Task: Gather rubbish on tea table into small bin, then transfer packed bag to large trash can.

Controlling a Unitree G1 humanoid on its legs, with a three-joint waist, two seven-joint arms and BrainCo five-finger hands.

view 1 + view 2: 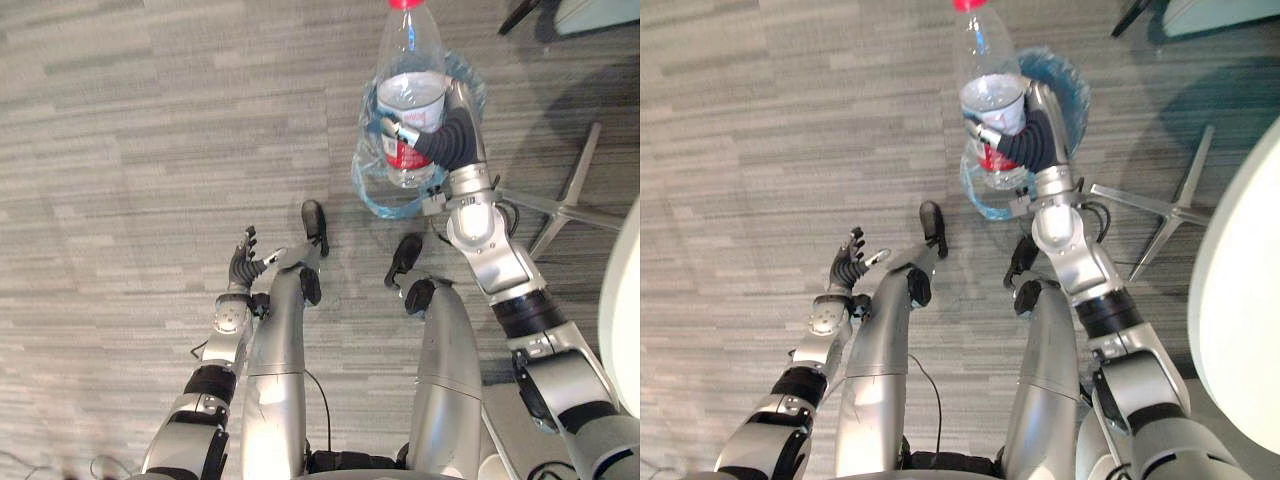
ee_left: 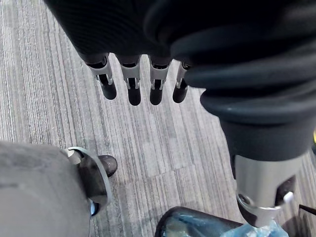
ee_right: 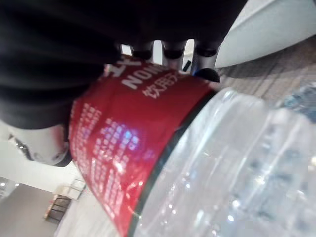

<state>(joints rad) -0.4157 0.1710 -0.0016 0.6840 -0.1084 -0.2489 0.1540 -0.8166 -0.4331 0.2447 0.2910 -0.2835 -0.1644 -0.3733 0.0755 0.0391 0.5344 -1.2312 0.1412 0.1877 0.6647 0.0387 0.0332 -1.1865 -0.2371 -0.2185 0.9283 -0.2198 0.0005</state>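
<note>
1. A clear bottle (image 1: 410,95) with a red label and cap is clamped in my right hand (image 1: 445,135), fingers curled round its middle.
2. Below it stands a small bin (image 2: 185,218) lined with a blue bag (image 1: 388,207); I cannot tell its contents.
3. Silver chair legs (image 1: 570,205) and a white table (image 1: 1240,300) lie to my right.
4. My left hand (image 1: 243,262) hangs over carpet (image 1: 120,150), fingers loosely apart.
</note>
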